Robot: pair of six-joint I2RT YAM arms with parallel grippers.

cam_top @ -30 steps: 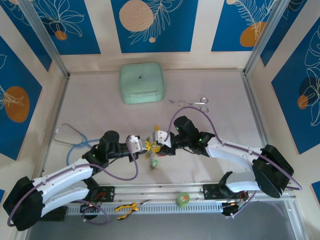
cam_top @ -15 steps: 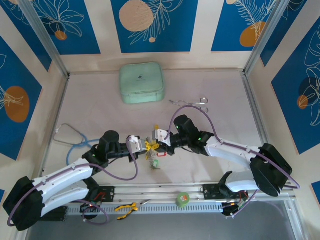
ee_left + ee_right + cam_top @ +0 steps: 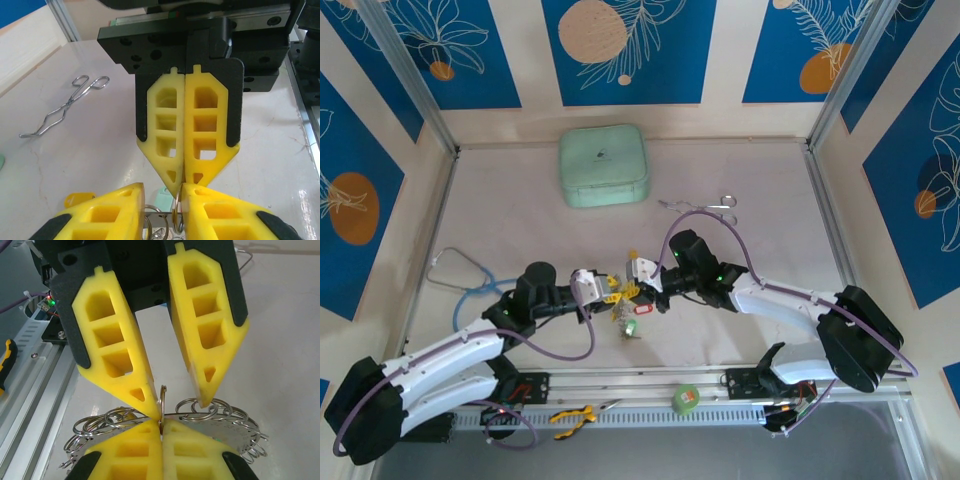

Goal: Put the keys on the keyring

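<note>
The keyring (image 3: 227,430), a flat silvery plate threaded with several small split rings, hangs between my two grippers over the table's middle (image 3: 623,292). My right gripper (image 3: 161,426) is shut on one small split ring (image 3: 162,399) that stands edge-on at its tips. My left gripper (image 3: 162,194) is open a little and faces it tip to tip. One of its fingers (image 3: 145,395) touches that ring and the other rests among the neighbouring rings. The keys (image 3: 624,318) dangle below with a red tag (image 3: 641,309) and a green tag (image 3: 629,329). A yellow tag (image 3: 79,199) lies on the table.
A mint-green case (image 3: 605,166) sits at the back. Silvery forceps (image 3: 701,207) lie right of it. A blue-tubed stethoscope (image 3: 466,281) lies at the left. On the front rail are a green tape roll (image 3: 687,399) and yellow-handled pliers (image 3: 572,415).
My right gripper has closed on the small ring. My left gripper has opened slightly from shut. The red tag now hangs in view below the grippers.
</note>
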